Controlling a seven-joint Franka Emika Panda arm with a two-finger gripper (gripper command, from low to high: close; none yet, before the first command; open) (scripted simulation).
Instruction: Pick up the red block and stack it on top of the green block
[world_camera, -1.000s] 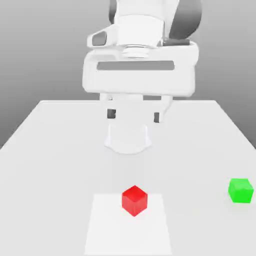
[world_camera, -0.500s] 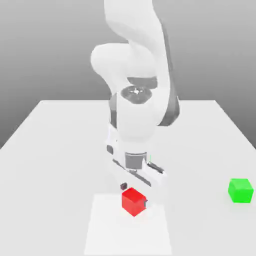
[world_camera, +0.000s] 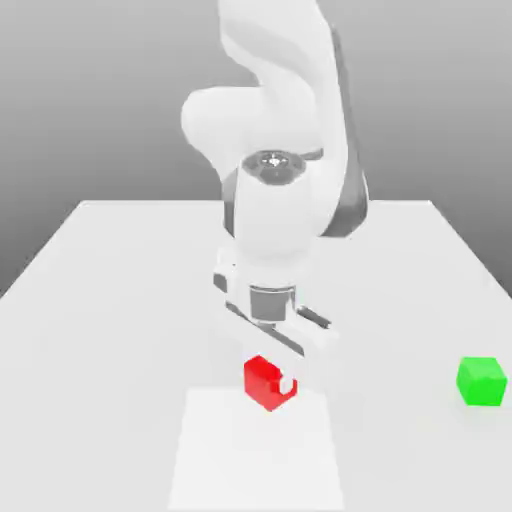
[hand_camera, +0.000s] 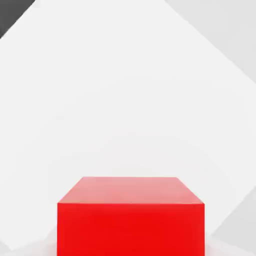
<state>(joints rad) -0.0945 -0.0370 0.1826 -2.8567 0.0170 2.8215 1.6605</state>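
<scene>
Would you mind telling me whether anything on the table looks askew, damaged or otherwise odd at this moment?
Nothing stands out. The red block sits between the gripper fingers, which are shut on it, intact and close to the white table. The green block rests alone toward the exterior view's right, upright and undamaged.

light: bright, even, diffuse | shadows: we see almost none on the table (world_camera: 110, 300) | glare: none | focus: sharp throughout (flat render look) | backdrop: grey gradient, darker downward
</scene>
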